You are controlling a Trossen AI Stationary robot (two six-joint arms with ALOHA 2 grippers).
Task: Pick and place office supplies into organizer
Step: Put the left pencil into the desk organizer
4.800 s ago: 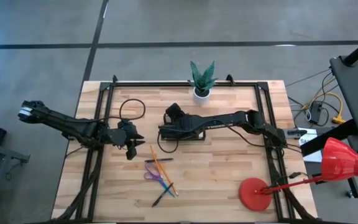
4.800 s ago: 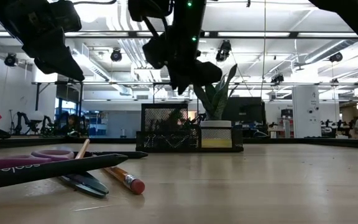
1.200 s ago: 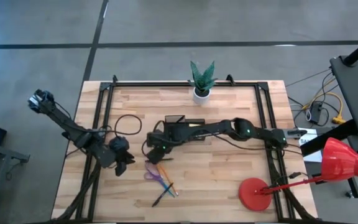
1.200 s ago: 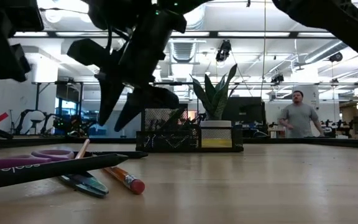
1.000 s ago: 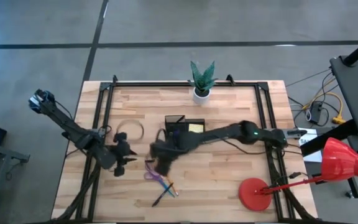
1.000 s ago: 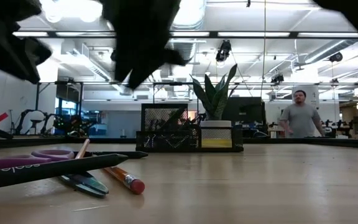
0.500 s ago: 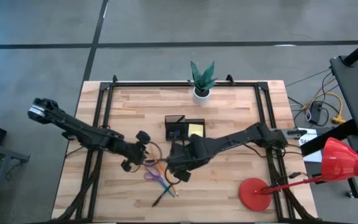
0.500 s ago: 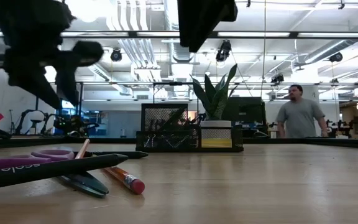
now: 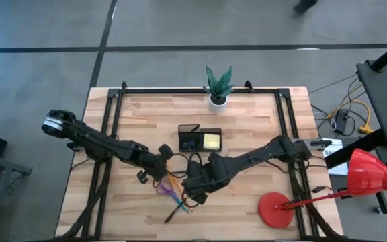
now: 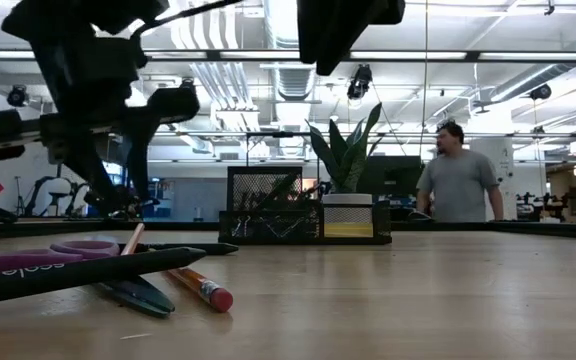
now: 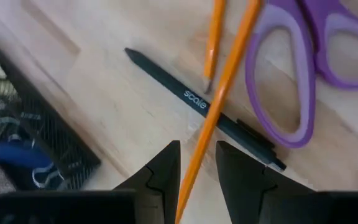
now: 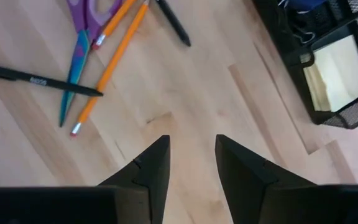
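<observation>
The left gripper (image 11: 196, 163) hangs low over the pile left of and nearer than the organizer (image 9: 199, 139), fingers apart around an orange pencil (image 11: 219, 99). It should close on this 1 pencil only, clear of the black pen (image 11: 197, 104) and scissors (image 11: 303, 68). The right gripper (image 12: 191, 155), fingers apart and empty, waits near.

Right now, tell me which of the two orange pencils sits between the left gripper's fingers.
The longer orange pencil, lying across the black pen; the left gripper straddles its shaft. The shorter pencil lies farther off.
</observation>
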